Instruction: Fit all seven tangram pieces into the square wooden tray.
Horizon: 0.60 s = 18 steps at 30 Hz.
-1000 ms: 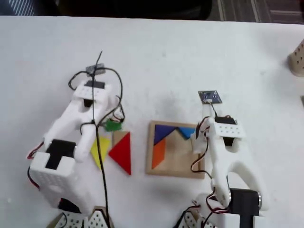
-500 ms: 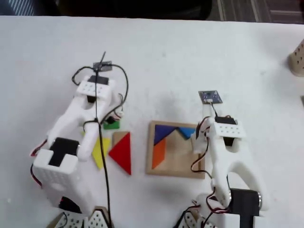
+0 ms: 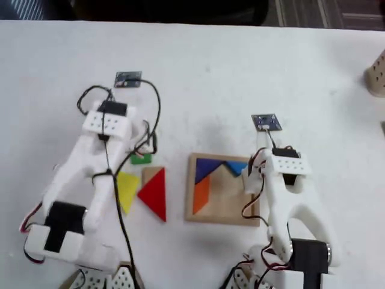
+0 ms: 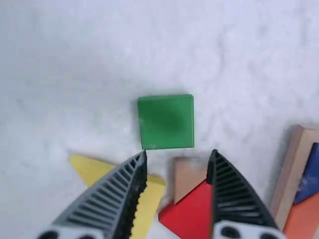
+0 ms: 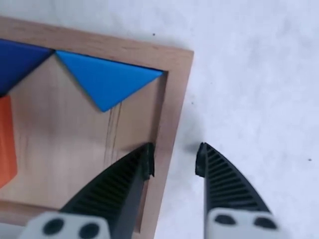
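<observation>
Inside the tray (image 3: 231, 197), three sit placed: dark blue triangle (image 3: 207, 168), light blue triangle (image 3: 236, 167), orange piece (image 3: 200, 194). Four wait outside: green square (image 4: 165, 122), yellow triangle (image 3: 126, 188), red triangle (image 3: 155, 191), tan piece (image 4: 185, 172). Left gripper (image 4: 178, 155) hovers parted and empty beside the green square; right gripper (image 5: 174, 149) straddles the rim, fingers apart.

The tray (image 5: 172, 99) is matt wood with visible grain (dark streaks on its floor). The green square (image 4: 165, 122) looks smooth, the table (image 4: 75, 50) bare and hard, the left gripper (image 4: 178, 153) ribbed black plastic.
</observation>
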Each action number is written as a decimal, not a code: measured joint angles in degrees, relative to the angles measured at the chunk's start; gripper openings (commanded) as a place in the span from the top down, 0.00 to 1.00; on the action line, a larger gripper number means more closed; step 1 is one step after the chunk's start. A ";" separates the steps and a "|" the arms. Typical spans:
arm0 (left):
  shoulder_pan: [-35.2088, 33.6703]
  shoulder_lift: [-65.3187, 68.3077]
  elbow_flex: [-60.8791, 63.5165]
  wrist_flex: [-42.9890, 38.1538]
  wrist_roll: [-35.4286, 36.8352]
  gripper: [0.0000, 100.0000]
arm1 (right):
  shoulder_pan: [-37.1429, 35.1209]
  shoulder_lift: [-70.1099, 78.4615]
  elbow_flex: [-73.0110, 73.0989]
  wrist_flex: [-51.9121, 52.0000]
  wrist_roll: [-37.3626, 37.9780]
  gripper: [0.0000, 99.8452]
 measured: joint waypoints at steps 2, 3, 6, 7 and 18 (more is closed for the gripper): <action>-0.26 0.00 2.11 -2.37 0.09 0.79 | 0.00 0.00 0.00 0.00 0.00 0.86; -0.62 0.09 2.29 -3.34 -0.09 0.79 | 0.00 0.00 0.00 0.00 0.00 0.86; -3.08 2.29 2.29 -6.68 0.00 0.79 | 0.00 0.00 0.00 0.00 0.00 0.86; -3.87 3.43 2.29 -7.65 0.00 0.79 | 0.00 0.00 0.00 0.00 0.00 0.86; -4.75 14.24 -7.56 -4.40 -2.64 0.77 | 0.00 0.00 0.00 0.00 0.00 0.86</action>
